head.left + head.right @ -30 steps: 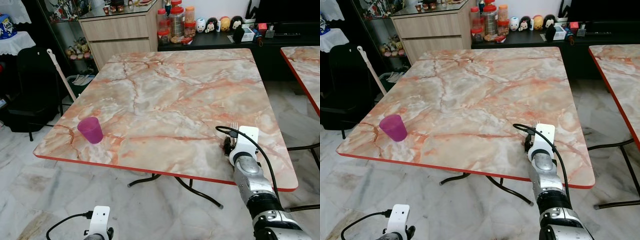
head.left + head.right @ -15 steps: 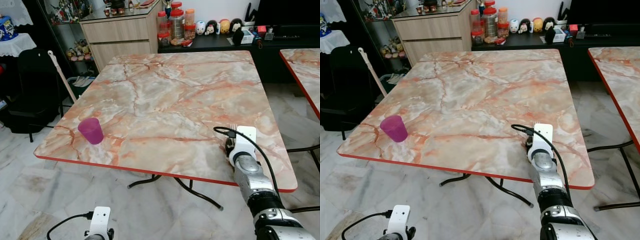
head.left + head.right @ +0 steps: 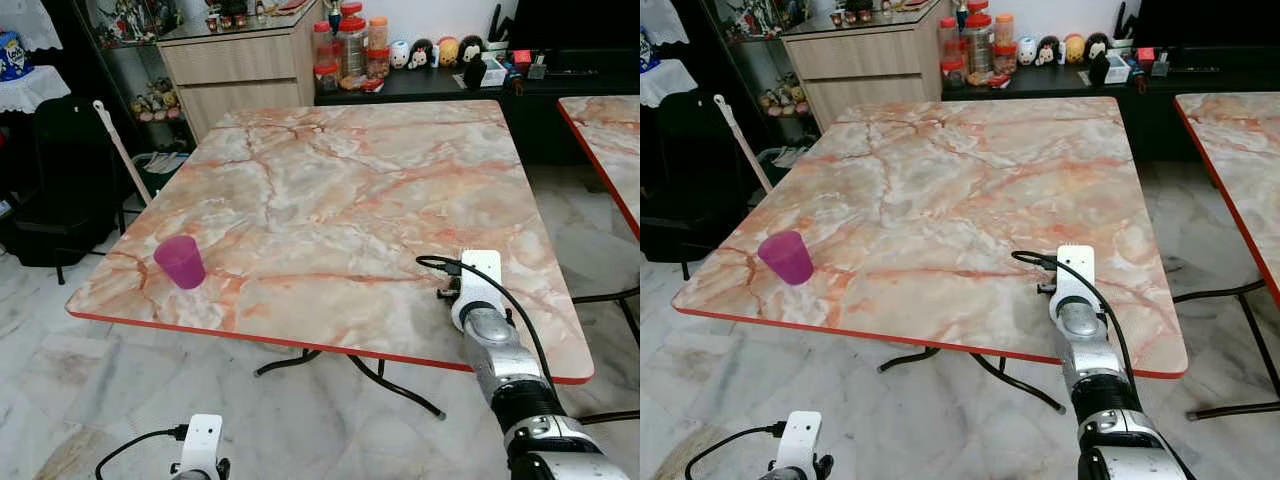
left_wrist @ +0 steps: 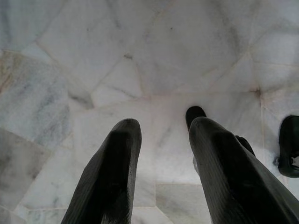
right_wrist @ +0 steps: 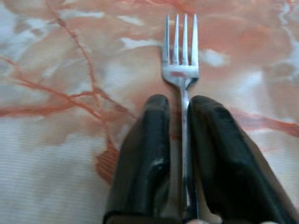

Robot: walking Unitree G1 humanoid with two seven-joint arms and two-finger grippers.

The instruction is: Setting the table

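A silver fork [image 5: 181,70] lies low over the marble table [image 3: 350,170], tines pointing away from me, its handle between the black fingers of my right gripper [image 5: 180,105], which is not yet shut on it. In the eye views that arm's white wrist housing [image 3: 478,288] hangs over the table's near right corner and hides the fork. A purple cup [image 3: 180,261] stands upright near the table's front left corner, far from the fork. My left gripper [image 4: 161,123] hangs open above the tiled floor, holding nothing.
A second marble table [image 3: 600,140] stands to the right across a floor gap. Behind are a wooden cabinet [image 3: 240,60], jars [image 3: 350,45] and a dark shelf with figurines. A black chair [image 3: 60,190] and a leaning stick [image 3: 120,150] stand at the left.
My right wrist has shifted a little to the left over the table. The fork tines that showed above the wrist housing are now hidden behind it.
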